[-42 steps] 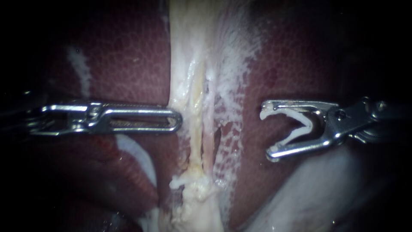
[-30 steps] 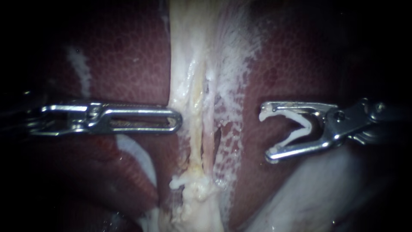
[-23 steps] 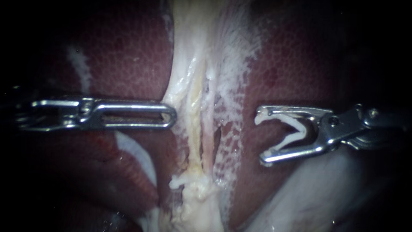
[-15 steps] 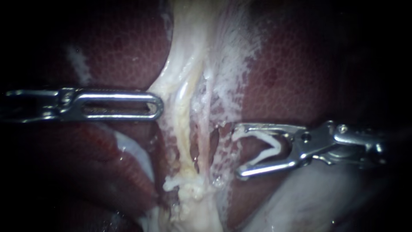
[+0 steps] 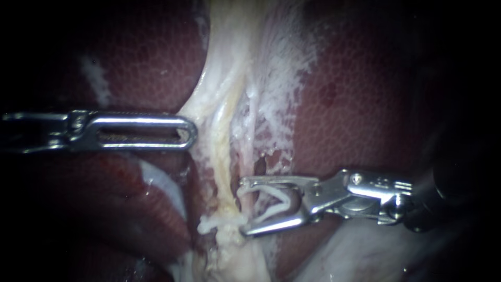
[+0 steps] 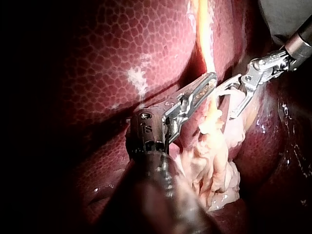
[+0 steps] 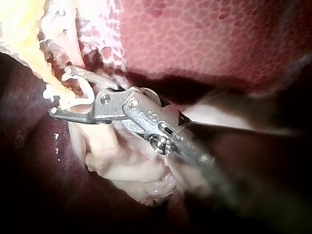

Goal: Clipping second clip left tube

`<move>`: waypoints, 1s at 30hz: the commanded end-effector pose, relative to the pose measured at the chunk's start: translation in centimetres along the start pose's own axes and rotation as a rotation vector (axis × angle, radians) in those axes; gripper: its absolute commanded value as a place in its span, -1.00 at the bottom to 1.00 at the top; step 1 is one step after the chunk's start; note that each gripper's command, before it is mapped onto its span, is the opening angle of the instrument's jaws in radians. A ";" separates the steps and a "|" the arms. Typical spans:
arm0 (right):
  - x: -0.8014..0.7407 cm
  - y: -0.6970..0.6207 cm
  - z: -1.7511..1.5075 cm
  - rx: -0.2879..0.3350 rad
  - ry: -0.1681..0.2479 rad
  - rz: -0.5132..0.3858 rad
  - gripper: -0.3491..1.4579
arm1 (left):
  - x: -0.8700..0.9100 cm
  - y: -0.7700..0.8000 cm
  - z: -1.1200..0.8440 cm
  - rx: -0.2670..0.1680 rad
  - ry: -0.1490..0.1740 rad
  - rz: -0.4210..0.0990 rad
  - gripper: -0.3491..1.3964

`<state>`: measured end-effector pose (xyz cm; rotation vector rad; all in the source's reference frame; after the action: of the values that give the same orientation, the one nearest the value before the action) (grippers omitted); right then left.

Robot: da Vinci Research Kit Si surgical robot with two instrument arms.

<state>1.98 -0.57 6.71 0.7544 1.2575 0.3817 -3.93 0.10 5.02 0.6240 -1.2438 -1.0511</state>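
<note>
Near tube (image 5: 225,172), right instrument (image 5: 242,206), clip (image 5: 271,201) apparently open

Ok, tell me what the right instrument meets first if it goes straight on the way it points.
The tube, most likely: the right instrument, its jaws holding a clip, points at that pale strand with the tips at its edge. Depth is hard to judge.

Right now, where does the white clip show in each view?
Endoscope: clip sits between the right instrument's jaws, low and right of centre, its open end at the yellow tube.
Left wrist: clip between the right instrument's jaws, beside the tube.
Right wrist: clip between the instrument's own jaws, ahead of the shaft.
Shared landmark: the yellow tube.
</note>
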 end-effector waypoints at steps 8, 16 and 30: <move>-0.03 0.01 0.18 0.020 -0.007 -0.009 0.04 | 0.01 0.00 0.00 -0.001 0.000 0.001 -1.00; 0.04 0.01 0.37 0.040 -0.009 -0.013 0.04 | 0.03 0.00 0.01 -0.002 -0.001 0.002 -1.00; 0.16 -0.05 0.66 0.096 -0.015 -0.025 0.00 | 0.04 0.00 0.02 -0.003 -0.001 0.003 -1.00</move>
<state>2.64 -0.70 6.64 0.8215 1.2773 0.2963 -3.95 0.07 5.04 0.6196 -1.2437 -1.0505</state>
